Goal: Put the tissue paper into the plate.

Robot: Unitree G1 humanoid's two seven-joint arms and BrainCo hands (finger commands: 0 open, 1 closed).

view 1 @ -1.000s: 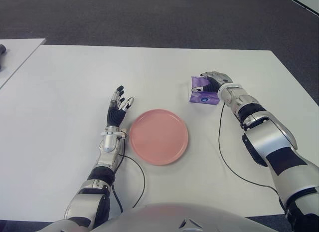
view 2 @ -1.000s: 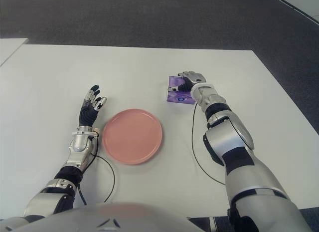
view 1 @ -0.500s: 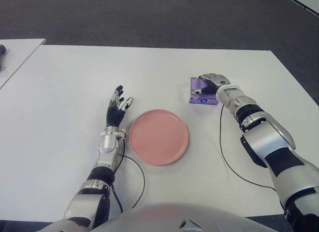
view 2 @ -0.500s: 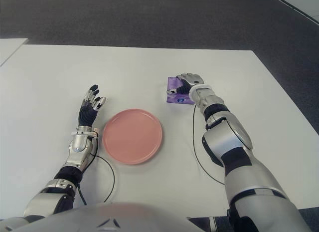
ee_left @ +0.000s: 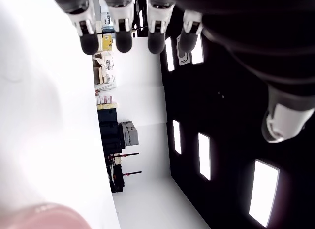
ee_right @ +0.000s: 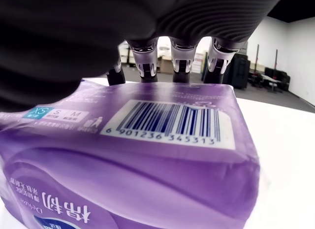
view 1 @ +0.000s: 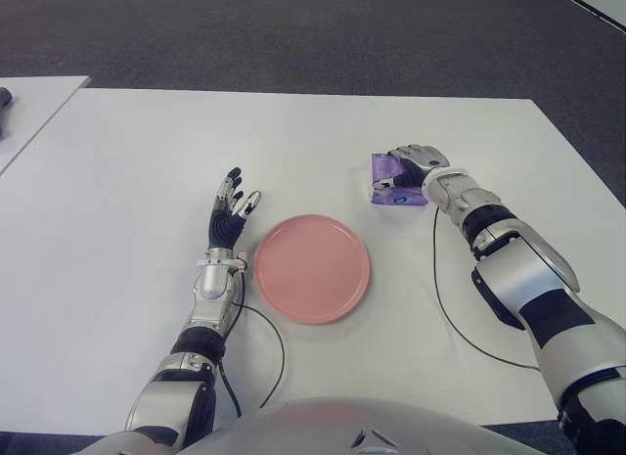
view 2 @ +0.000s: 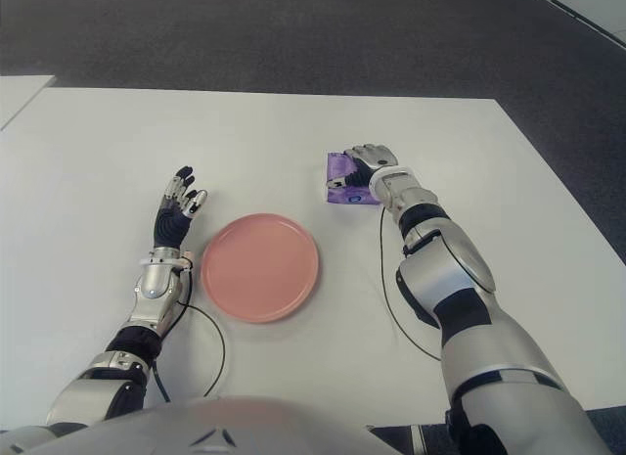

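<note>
Near side: the pink plate (view 1: pixel 311 268) is sitting bare on the white table (view 1: pixel 117 308), nothing in it. Left hand (view 1: pixel 231 212) is showing just left of the plate, fingers spread and relaxed, palm turned toward it, holding nothing. Idle.

Farther out: the right hand (view 1: pixel 419 167) is draped over the purple tissue pack (view 1: pixel 391 182), which is lying on the table beyond the plate and to its right, well apart from the rim. In the right wrist view the fingertips (ee_right: pixel 180 60) are hooking down over the far edge of the pack (ee_right: pixel 147 155), but I'm reading it as not yet grasping the pack. The thumb side is not really showing, so its placement is hard to judge.

Risks from here:
- The pack is soft plastic wrap. If only the far edge gets pinched, it is likely sagging or rotating out of the fingers on lift.
- If there is no real opposing thumb pressure, the hand will probably drag it across the table rather than carrying it, and the leading edge catches on the plate rim.
- The cable (view 1: pixel 442 289) trailing beside the right forearm is lying near the plate; a sweep toward it could snag it or nudge the plate.
- Releasing too soon leaves the pack straddling the rim.
</note>
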